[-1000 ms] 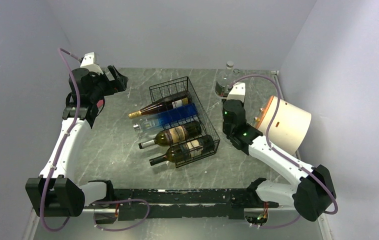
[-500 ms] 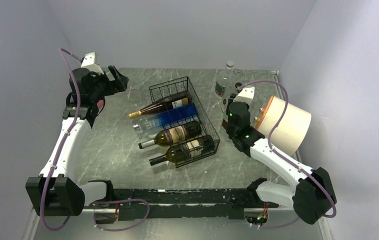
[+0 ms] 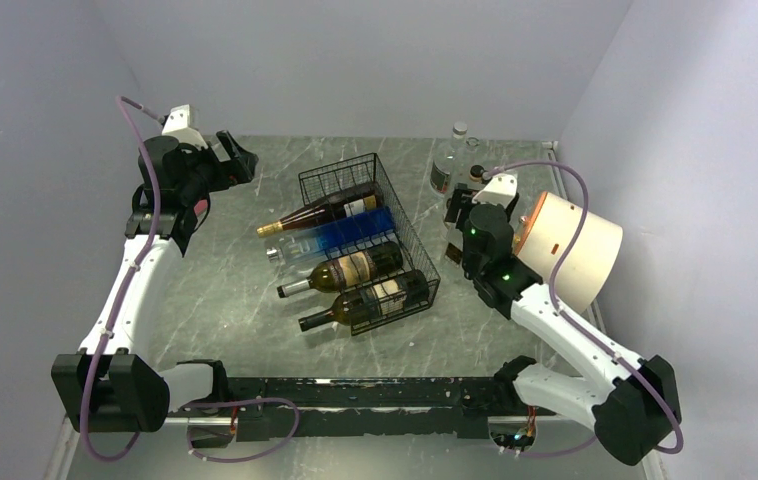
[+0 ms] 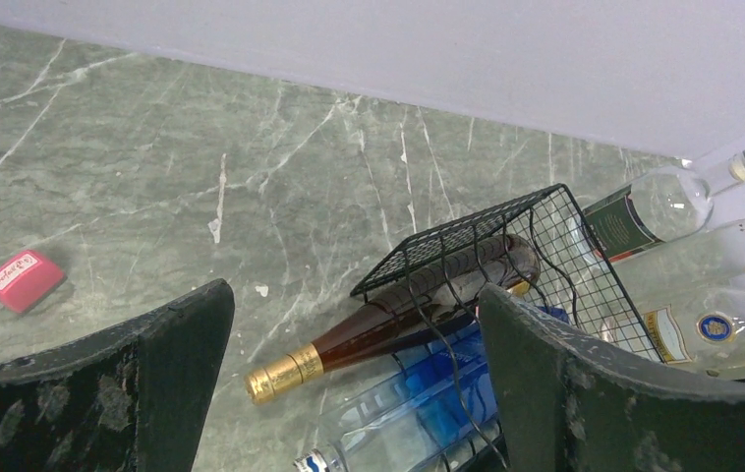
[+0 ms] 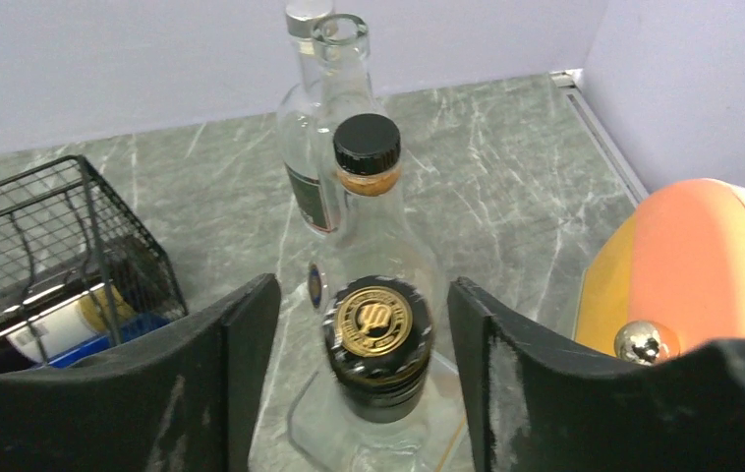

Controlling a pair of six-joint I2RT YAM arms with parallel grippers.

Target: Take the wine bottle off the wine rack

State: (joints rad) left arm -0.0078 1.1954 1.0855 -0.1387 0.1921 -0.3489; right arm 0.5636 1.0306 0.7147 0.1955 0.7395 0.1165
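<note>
Right gripper (image 5: pixel 361 320), shut 4 s ago, is now parted, and its arm has been shifted rightward. Top view: wine rack (image 3: pixel 338 176) is set mid-bench (image 3: pixel 225 290). 4 bottles are laid in it, necks leftward, incl. a wine bottle (image 3: pixel 327 210) at the back & a blue bottle (image 3: pixel 353 231). Left gripper (image 3: pixel 238 158) is held wide open, well apart from rack. Left wrist: wine bottle's gold neck is seen poking past rack. Right wrist: gold-capped bottle (image 5: pixel 378 339) is stood upright between the parted jaws, gaps both sides. Clear bottles (image 5: pixel 369 211) are lined up behind.
</note>
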